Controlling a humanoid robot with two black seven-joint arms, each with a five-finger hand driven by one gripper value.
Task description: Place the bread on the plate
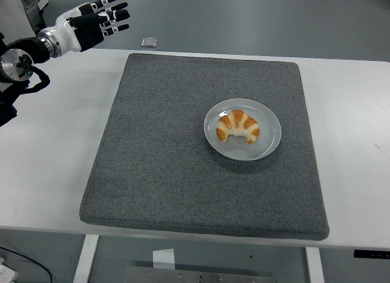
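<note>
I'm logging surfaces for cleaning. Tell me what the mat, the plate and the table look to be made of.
Mat: seemingly felt or dense foam, matte dark grey, with a speckled fibrous look and soft rounded edges.
Plate: probably glazed ceramic, possibly plastic; smooth pale finish with a faint sheen at the rim.
Table: smooth white top, likely laminate; no grain shows.

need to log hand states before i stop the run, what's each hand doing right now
Left hand: open, fingers spread, holding nothing, raised at the far left corner of the white table.
Right hand: not in view.
</note>
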